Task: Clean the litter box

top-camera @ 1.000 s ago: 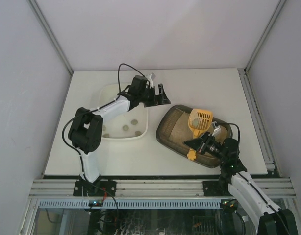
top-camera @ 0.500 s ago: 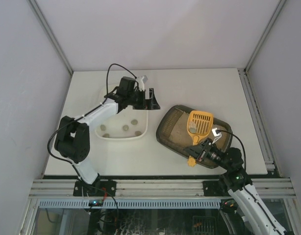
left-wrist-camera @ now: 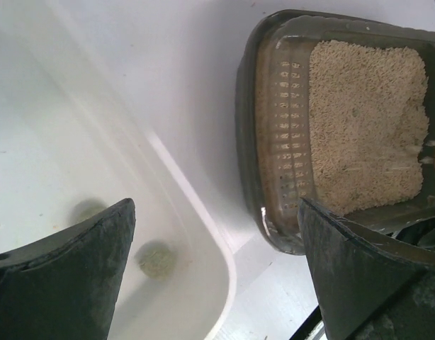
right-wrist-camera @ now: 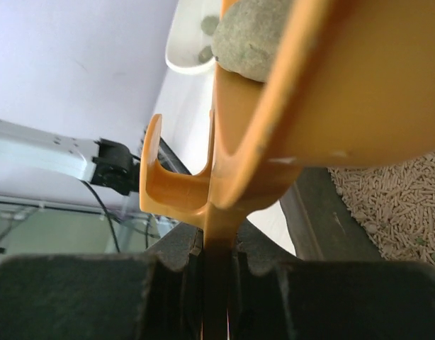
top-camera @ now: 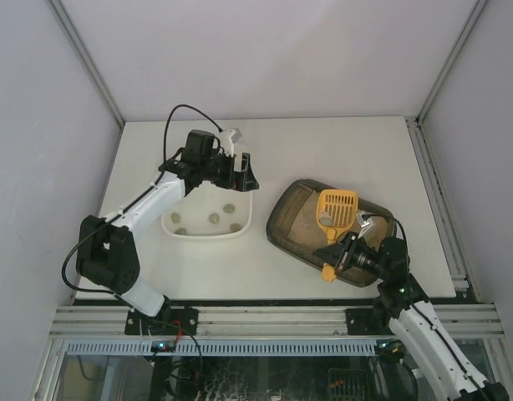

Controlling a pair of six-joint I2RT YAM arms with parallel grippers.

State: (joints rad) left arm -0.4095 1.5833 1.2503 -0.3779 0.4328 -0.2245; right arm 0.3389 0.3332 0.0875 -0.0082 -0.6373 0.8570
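**Litter box and both grippers, seen from above and from the wrists.** The litter box [top-camera: 281, 219], a dark tray with rounded corners, lies on the white table [top-camera: 323, 146] directly beneath the right gripper [top-camera: 343, 253]. It sits askew to the table edge. Beige pellet litter [top-camera: 305, 224] covers its floor, and from the left wrist a ribbed bare strip shows along one wall [left-wrist-camera: 285, 142].

The right gripper's jaws are pressed together on the handle of a yellow scoop [top-camera: 337, 207], near its hooked end. The slotted blade reaches away from the fingers over the litter. A grey-green clump [top-camera: 326, 218] rests in the blade; from the right wrist it sits against the blade's raised edge [right-wrist-camera: 256, 32].

The left gripper [top-camera: 242, 167] hangs with its fingers [left-wrist-camera: 69, 276] spread wide and nothing between them. Below it is the right wall of a white tub [top-camera: 198, 209], which holds several loose clumps [top-camera: 213, 219]. The tub stands just beside the litter box, a strip of table between them.
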